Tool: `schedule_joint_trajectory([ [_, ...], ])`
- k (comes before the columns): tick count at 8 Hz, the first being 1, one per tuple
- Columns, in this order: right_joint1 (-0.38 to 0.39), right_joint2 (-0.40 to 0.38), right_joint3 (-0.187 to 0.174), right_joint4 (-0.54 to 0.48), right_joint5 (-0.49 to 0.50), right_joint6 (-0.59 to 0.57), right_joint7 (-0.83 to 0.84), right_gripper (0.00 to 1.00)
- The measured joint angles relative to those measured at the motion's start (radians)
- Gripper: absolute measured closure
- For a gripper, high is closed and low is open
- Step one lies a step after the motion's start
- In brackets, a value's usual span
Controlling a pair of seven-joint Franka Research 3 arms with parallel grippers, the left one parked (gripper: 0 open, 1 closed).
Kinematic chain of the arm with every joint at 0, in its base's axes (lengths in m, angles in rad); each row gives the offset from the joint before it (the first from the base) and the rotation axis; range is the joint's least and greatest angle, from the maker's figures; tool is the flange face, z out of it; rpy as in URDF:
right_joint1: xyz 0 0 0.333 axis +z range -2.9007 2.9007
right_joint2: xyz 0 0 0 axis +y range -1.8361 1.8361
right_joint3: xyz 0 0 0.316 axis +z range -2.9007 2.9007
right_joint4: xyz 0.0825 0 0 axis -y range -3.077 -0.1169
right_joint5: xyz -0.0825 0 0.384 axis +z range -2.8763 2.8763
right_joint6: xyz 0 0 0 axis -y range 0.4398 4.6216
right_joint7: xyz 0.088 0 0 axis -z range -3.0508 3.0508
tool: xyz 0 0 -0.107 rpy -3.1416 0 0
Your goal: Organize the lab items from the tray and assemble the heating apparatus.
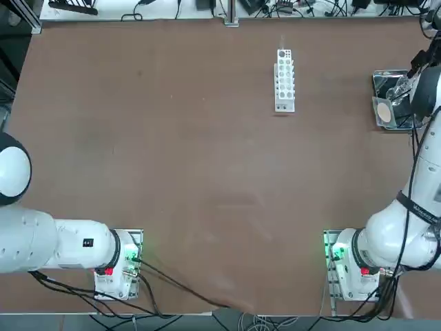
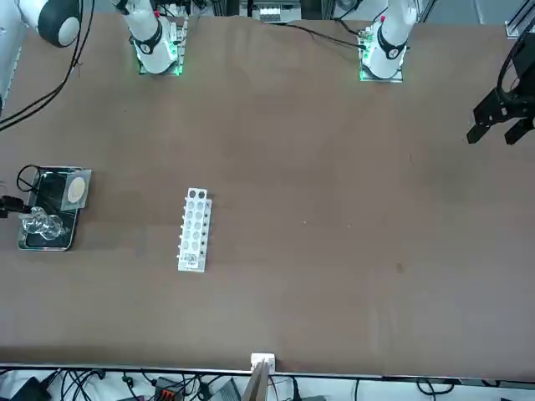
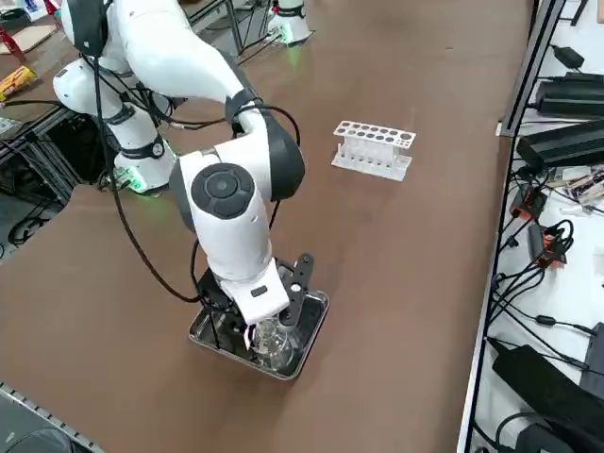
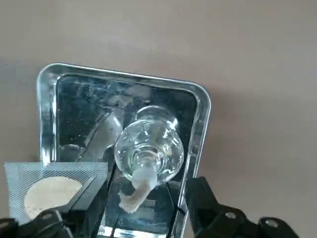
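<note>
At far right edge of tabletop (image 1: 207,172) we log 1 tray (image 4: 47,94), all lab items inside: 1 glass piece (image 4: 148,146) w/ white wick, 1 mesh (image 4: 47,191) w/ tan centre, 1 wire stand (image 2: 29,180), partly hidden. Right end effector (image 4: 148,208) sits low over tray, fingers spread either side of glass piece, not clamped yet. Progress, as we judge: approx. nil; nothing unloaded, apparatus not assembled. Also 1 white rack (image 1: 284,79), well apart.

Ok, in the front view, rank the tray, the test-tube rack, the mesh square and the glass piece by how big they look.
1. Tray, largest.
2. Test-tube rack, about as long, narrower.
3 and 4. Mesh square and glass piece look alike, so I won't rank them.
</note>
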Motion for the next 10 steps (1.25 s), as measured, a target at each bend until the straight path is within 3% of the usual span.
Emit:
schedule_joint_trajectory([
  [5, 0.002, 0.006, 0.005, -0.037, 0.017, 0.049, 0.000, 0.11],
  [10, 0.003, 0.007, 0.016, -0.042, 0.017, 0.066, 0.000, 0.34],
])
